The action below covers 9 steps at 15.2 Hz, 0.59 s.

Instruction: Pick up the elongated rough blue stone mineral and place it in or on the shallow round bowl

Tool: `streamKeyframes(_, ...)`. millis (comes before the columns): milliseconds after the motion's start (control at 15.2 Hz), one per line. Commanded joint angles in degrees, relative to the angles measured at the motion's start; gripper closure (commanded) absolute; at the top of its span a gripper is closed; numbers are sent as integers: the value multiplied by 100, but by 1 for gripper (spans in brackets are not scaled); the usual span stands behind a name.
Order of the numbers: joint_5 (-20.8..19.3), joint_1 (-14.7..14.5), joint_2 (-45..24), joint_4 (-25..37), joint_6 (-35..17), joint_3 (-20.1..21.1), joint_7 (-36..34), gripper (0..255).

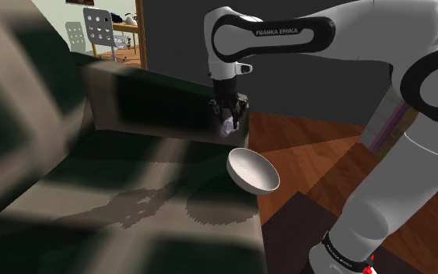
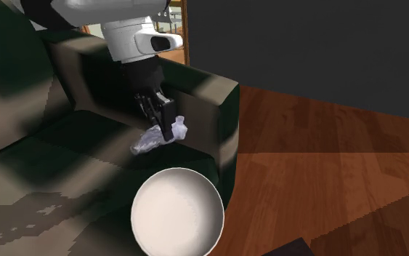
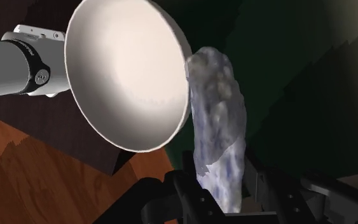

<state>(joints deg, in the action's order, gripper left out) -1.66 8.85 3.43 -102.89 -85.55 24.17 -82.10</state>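
The black two-finger gripper (image 1: 229,118) points down over the dark green sofa (image 1: 131,204), and its fingers (image 3: 185,196) are clamped on the elongated rough pale blue-white stone (image 3: 219,121), one on each side of it

In the second exterior view the stone (image 2: 149,142) sits crosswise in the gripper (image 2: 165,125), one end sticking out past the fingers on each side. It is above and just behind the shallow round white bowl (image 2: 177,212), apart from it with a strip of sofa cushion (image 2: 65,145) showing between the two

In the shoulder view the stone (image 1: 226,128) hangs above the bowl (image 1: 253,172) and slightly towards the sofa's armrest (image 1: 155,101), which rises behind the bowl. The bowl rests at the front corner of the seat cushion, tipped so its hollow faces up and outward; nothing lies in it

From the wrist view the stone runs out from between the fingers and its far end lines up with the rim of the bowl (image 3: 126,70). Whether they touch cannot be told from that view. Beyond the bowl there lie the white arm base (image 3: 18,60) and the reddish-brown wooden floor (image 3: 37,184)

The wooden floor (image 1: 310,144) stretches away from the bowl's side of the sofa to a dark grey wall (image 1: 318,89). Far behind the bowl, past the armrest, stands one pale grey perforated chair (image 1: 99,27) in a lit room
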Motion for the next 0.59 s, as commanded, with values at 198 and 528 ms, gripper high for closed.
streamKeyframes(198, 471, -140, 1111, -1076, -52, 28, -27, 255)
streamKeyframes(528, 881, -376, 2088, -1885, 55, 43, -93, 255)
